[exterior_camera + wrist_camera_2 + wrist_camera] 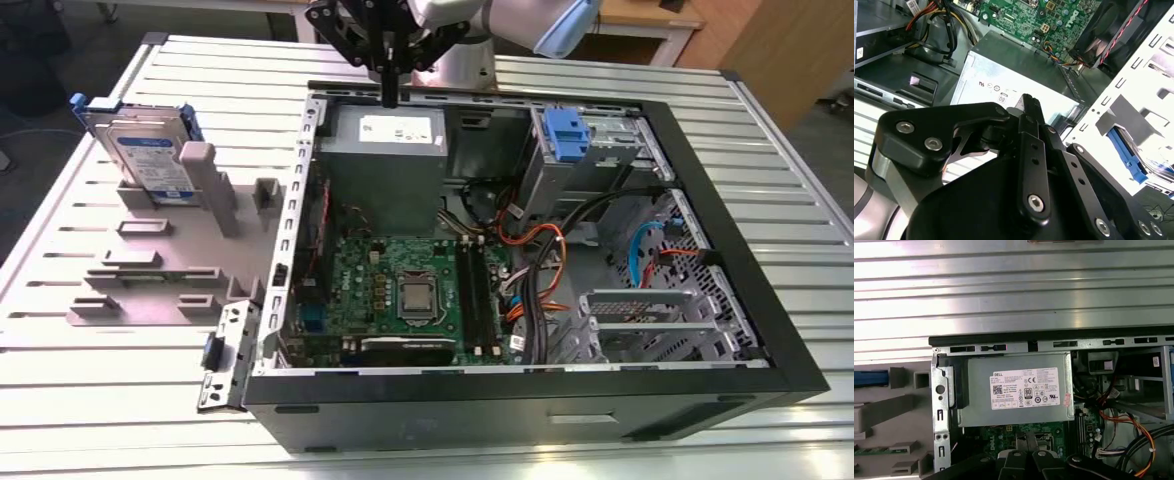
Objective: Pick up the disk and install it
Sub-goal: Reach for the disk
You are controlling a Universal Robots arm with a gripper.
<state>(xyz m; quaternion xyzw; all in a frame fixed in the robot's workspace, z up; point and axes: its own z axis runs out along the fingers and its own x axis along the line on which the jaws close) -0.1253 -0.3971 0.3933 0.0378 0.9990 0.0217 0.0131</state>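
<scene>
The disk, a silver drive with a blue-and-white label and blue rails, stands upright in the grey holder on the table, at the exterior view's left of the open computer case. My black gripper hangs over the case's far edge, just above the grey power-supply box, well apart from the disk. Its fingers are shut together with nothing between them. In the second wrist view the gripper points at that box, and the disk's blue rail shows beyond the case wall. The first wrist view catches the disk's blue edge.
Inside the case lie the green motherboard, orange and blue cables, a blue bracket in the far drive bay and a metal cage at the near right. The ribbed metal table surrounds the case.
</scene>
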